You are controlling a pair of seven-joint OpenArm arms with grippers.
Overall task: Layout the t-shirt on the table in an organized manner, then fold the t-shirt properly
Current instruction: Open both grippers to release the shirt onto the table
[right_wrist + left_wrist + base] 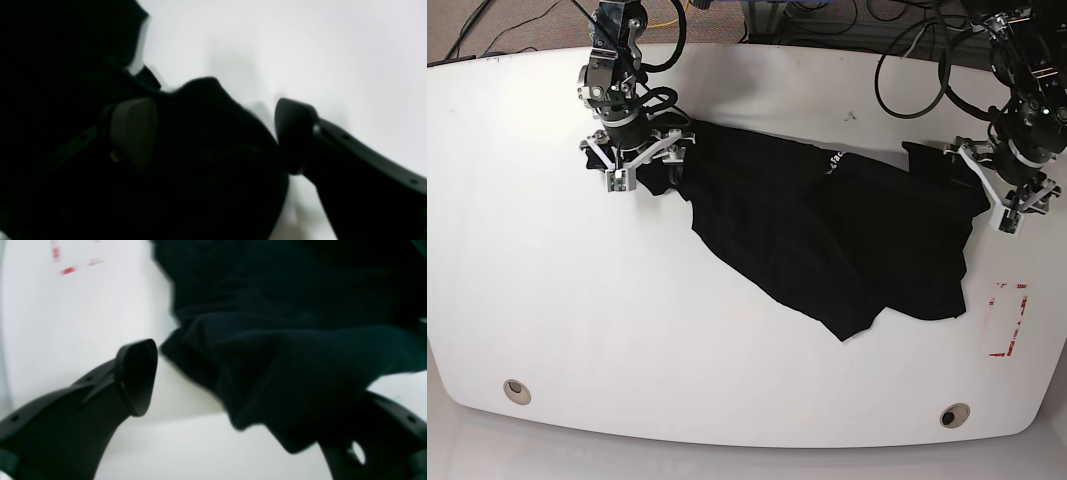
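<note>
My left gripper (253, 380) is wide open. One finger (136, 376) sits over bare table (83, 323); the other is buried under a bunched fold of the black t-shirt (283, 356). Cloth fills the gap from the far finger to roughly midway and stops just short of the near pad. Nothing pinched. Beyond the near finger, smeared red tape marks (68, 270) on the white top.

My right gripper (213, 133) also has its jaws spread. The tan-looking pad (133, 130) lies against the t-shirt (206, 166), and the dark pad (293, 133) is at the cloth's edge with white table (300, 50) behind it. A rounded hump of fabric sits between the two. Picture is dark and blurred, so I can't be sure the dark pad actually touches the cloth; no clamping visible.

Base view: the t-shirt (827, 230) is spread crumpled between my two claws, across the far half of the table (627, 350). One end is at my right gripper (632, 165), the other at my left gripper (1002, 190). From both ends the shirt sags toward the near edge in a loose point, with a small white print (832, 160) showing near its far edge. Red tape rectangle (1007, 320) is on the near side of my left claw, just clear of the shirt. Two metal grommets, one (517, 391) and the other (952, 414), sit by the near table edge, well apart from the cloth.
</note>
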